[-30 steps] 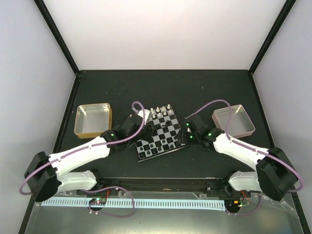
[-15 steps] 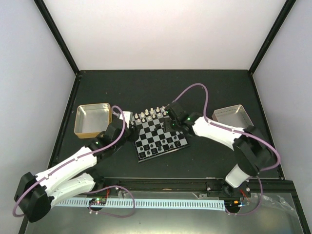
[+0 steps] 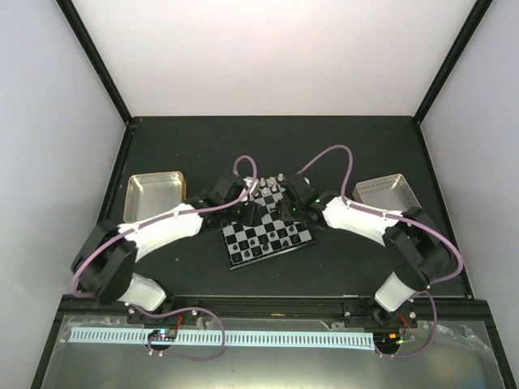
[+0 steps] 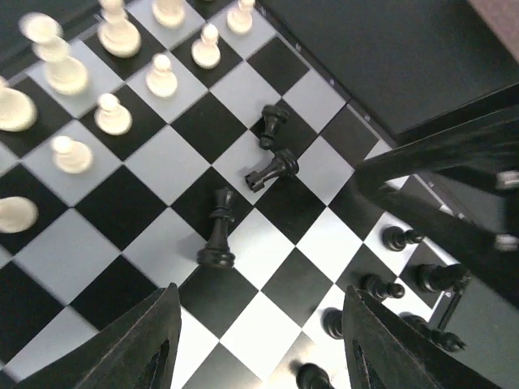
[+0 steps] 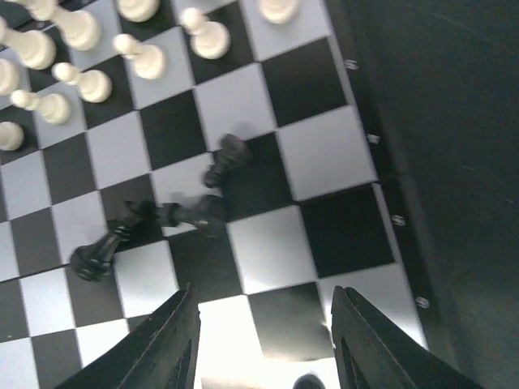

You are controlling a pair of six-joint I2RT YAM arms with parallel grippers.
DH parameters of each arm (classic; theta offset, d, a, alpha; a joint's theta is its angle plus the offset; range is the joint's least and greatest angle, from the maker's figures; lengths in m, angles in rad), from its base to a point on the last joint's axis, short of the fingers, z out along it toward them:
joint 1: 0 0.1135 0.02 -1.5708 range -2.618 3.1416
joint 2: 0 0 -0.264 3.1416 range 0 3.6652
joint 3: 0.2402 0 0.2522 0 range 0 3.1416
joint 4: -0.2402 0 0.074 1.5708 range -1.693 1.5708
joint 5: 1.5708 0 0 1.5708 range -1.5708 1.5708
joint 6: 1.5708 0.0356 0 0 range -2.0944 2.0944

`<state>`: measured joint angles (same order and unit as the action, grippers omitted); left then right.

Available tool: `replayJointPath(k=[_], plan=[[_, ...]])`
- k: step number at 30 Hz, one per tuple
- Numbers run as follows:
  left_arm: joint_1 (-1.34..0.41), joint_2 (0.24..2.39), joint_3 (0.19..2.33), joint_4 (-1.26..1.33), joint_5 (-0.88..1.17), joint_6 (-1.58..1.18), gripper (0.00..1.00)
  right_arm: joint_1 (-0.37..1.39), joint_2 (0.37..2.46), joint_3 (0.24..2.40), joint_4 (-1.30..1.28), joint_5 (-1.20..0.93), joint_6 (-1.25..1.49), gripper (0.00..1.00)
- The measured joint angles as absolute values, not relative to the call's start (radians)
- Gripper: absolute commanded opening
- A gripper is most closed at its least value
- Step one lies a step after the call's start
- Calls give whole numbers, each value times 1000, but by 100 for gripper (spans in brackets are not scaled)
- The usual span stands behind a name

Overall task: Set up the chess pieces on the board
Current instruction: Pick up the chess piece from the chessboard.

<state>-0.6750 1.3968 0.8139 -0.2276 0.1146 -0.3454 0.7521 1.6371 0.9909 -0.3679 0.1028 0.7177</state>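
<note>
Both arms reach over the board (image 3: 272,245), which sits skewed at mid-counter (image 3: 324,154).

Left end effector (image 4: 259,293): fingers spread, nothing between them. Right end effector (image 5: 262,289): likewise spread and empty.

Both look down on three stray black pieces (image 4: 272,168) on central squares, at least one lying on its side.

White pieces (image 4: 109,113) stand ranked along the far edge. Other black ones line the near edge.

Judgement: the open fingers suit picking a stray, but with the arms this close, a clash is possible.

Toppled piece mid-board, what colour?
Black. The toppled piece lies on its side; it shows clearest in the left wrist view.
</note>
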Motion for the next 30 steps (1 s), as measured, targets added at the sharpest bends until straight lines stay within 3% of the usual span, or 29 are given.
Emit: replayJointPath(k=[8, 23, 26, 30], plan=[[-675, 1609, 909, -300, 160, -323, 46, 697, 1556, 905, -349, 99, 739, 45], [-696, 1745, 1025, -381, 86, -321, 38, 675, 1551, 889, -318, 68, 738, 45], [-702, 1763, 1047, -393, 55, -321, 32, 672, 1551, 889, -317, 67, 738, 44], [-703, 1784, 1067, -394, 26, -321, 15, 672, 1547, 881, -313, 67, 738, 44]])
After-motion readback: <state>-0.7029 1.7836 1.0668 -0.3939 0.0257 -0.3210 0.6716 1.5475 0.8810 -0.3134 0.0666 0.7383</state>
